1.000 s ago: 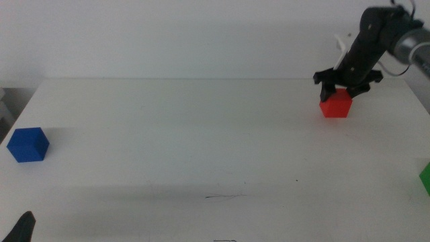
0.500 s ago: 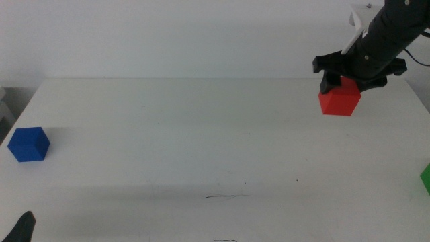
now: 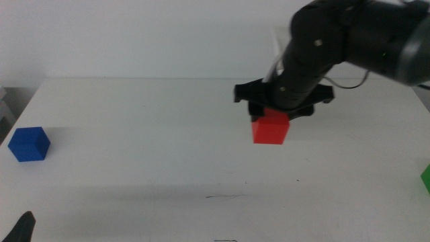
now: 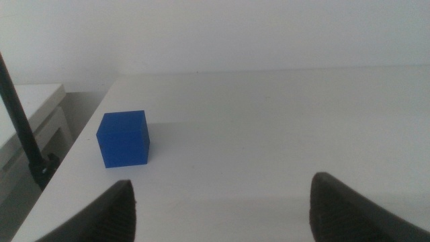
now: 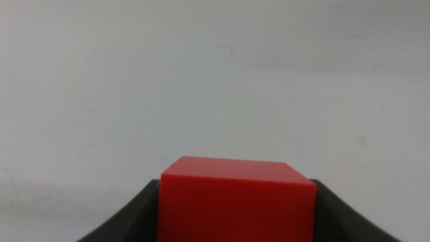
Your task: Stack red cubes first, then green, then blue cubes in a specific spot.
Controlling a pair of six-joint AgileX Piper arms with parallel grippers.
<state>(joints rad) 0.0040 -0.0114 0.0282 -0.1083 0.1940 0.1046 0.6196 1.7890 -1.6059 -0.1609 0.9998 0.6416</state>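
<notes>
The red cube [image 3: 271, 129] is hanging above mid-bench, clamped in the right end effector [image 3: 275, 115]. The blue cube [image 3: 28, 144] is sitting far left, the green cube [image 3: 425, 177] at the right edge, the scribbled mark [image 3: 225, 196] lying near the front.

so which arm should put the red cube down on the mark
Right. The right gripper already holds the red cube above the table, near the dark mark; the left gripper waits at the near-left corner.

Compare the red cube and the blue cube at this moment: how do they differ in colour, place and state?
The red cube is bright red; the blue cube is dark blue. The red cube is clamped in the right pincer, right of the table's middle; the blue cube rests untouched near the table's left edge, ahead of the open left pincer, which waits. Both look like plain matte cubes of similar size.
</notes>
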